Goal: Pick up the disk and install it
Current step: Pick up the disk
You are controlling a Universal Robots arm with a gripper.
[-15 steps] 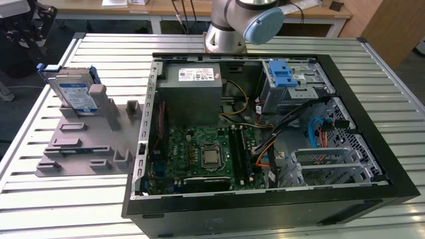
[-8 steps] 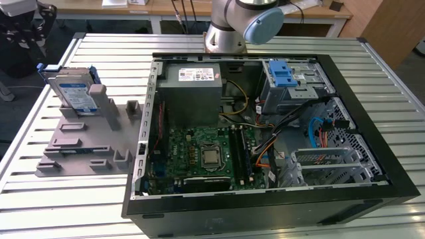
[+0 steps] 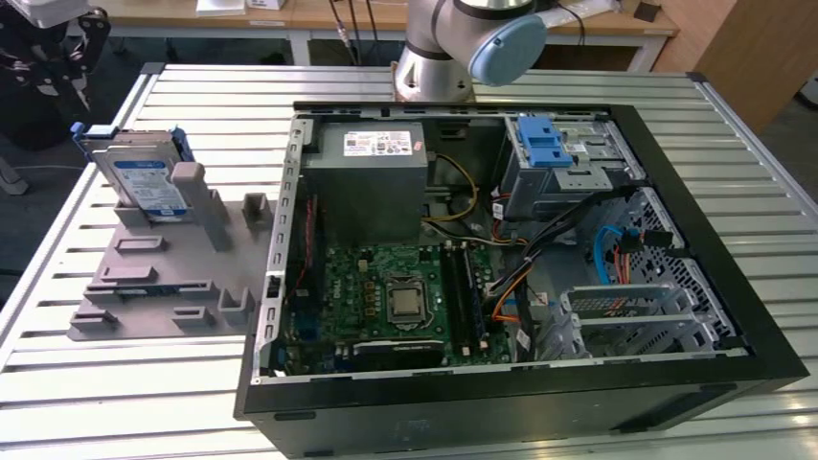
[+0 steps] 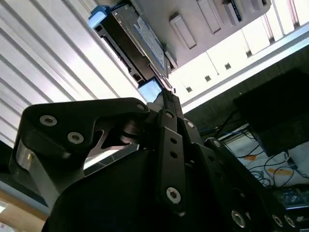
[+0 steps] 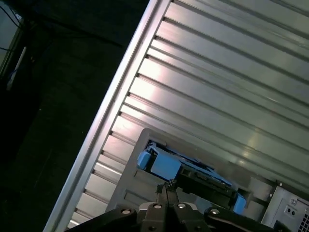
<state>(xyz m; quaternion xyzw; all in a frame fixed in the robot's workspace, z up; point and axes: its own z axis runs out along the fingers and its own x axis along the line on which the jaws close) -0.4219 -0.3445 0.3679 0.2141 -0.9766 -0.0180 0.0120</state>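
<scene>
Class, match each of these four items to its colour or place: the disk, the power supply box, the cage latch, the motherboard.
1 disk
2 power supply box
3 cage latch
4 motherboard

A green, lying flat inside the case
B blue, on the grey metal cage
C on edge in the grey holder, outside the case
D grey, inside the case

Pairs: 1-C, 2-D, 3-B, 4-A
</scene>
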